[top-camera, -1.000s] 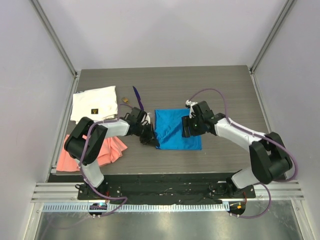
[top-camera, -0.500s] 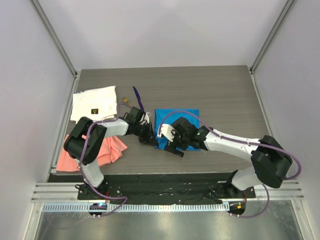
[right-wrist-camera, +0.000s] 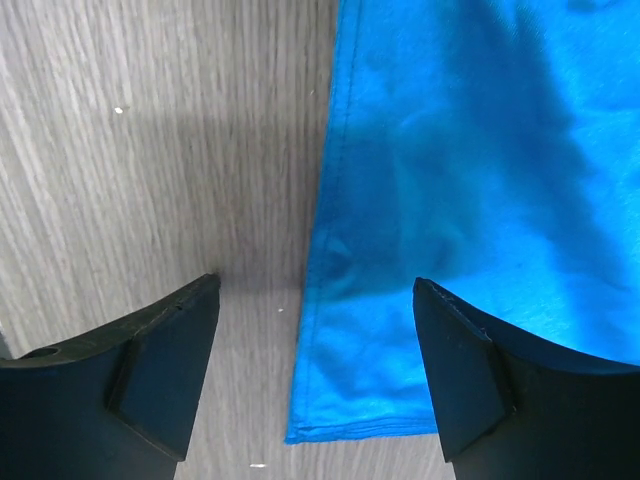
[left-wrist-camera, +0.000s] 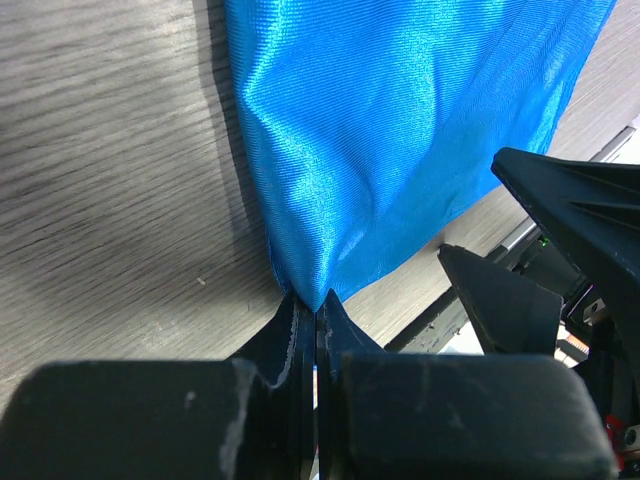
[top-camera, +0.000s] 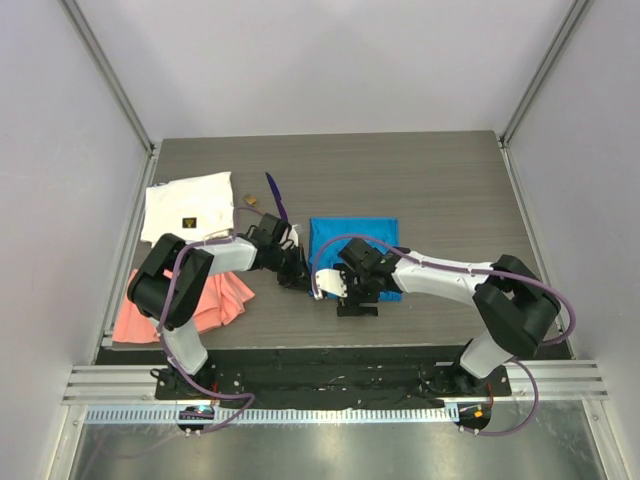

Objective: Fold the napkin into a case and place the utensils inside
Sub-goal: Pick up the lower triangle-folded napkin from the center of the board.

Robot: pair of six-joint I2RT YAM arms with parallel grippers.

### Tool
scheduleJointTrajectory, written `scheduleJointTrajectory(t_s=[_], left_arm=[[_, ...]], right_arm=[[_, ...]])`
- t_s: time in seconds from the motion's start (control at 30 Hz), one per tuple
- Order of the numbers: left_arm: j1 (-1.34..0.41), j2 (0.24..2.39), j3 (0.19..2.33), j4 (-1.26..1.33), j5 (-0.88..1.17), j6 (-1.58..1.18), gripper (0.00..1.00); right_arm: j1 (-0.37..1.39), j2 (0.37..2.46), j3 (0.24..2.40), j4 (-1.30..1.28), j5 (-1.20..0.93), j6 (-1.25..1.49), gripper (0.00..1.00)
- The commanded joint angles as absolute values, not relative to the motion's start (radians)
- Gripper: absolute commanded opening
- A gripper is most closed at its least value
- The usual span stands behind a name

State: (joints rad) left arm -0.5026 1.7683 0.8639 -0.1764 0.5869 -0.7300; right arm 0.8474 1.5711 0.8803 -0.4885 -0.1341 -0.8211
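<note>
The bright blue napkin [top-camera: 362, 243] lies flat at mid-table, its layered edge showing in the right wrist view [right-wrist-camera: 470, 190]. My left gripper [top-camera: 304, 283] is shut on the napkin's near-left corner [left-wrist-camera: 317, 300], the cloth [left-wrist-camera: 400, 130] pulled up into a small peak at the jaws. My right gripper [top-camera: 350, 298] hovers open over the napkin's near edge, a little right of that corner. Its fingers [right-wrist-camera: 165, 365] straddle a side hem near a free corner [right-wrist-camera: 315, 350]. Of the utensils, the purple one [top-camera: 275, 196] lies beyond the napkin on the left, beside a small tan piece [top-camera: 249, 200].
A white cloth with a small dark label [top-camera: 190, 207] lies at the table's left. A salmon-pink cloth [top-camera: 185, 300] sits nearer, under the left arm. The table's near edge and the rail [top-camera: 330, 380] run just below both grippers.
My right gripper turned and moved a little nearer, from the napkin's middle to its near edge, and opened wide. The left gripper held still, shut on the corner.
</note>
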Motion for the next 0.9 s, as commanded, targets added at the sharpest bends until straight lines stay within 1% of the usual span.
scheduleJointTrajectory(t_s=[0.0, 0.23, 0.4, 0.47, 0.63, 0.77, 0.87], left_arm=[[-0.495, 1.736, 0.871, -0.189, 0.584, -0.729, 0.0], [-0.495, 1.724, 0.868, -0.192, 0.586, -0.73, 0.0], [-0.495, 1.721, 0.873, -0.193, 0.589, -0.732, 0.0], [-0.495, 1.72, 0.873, -0.19, 0.591, -0.733, 0.0], [-0.495, 1.709, 0.865, -0.18, 0.591, -0.738, 0.0], [-0.495, 1.707, 0.862, -0.175, 0.592, -0.741, 0.0], [-0.495, 1.709, 0.862, -0.175, 0.592, -0.742, 0.0]], right_arm=[[0.838, 1.592, 0.92, -0.439, -0.167, -0.865, 0.82], [0.795, 1.666, 0.977, -0.46, -0.264, -0.908, 0.81], [0.762, 1.73, 1.057, -0.554, -0.327, -0.949, 0.75], [0.756, 1.747, 1.058, -0.555, -0.33, -0.954, 0.75], [0.758, 1.764, 1.028, -0.56, -0.357, -0.945, 0.7], [0.758, 1.755, 0.983, -0.514, -0.348, -0.931, 0.7], [0.752, 1.764, 0.994, -0.514, -0.348, -0.925, 0.7]])
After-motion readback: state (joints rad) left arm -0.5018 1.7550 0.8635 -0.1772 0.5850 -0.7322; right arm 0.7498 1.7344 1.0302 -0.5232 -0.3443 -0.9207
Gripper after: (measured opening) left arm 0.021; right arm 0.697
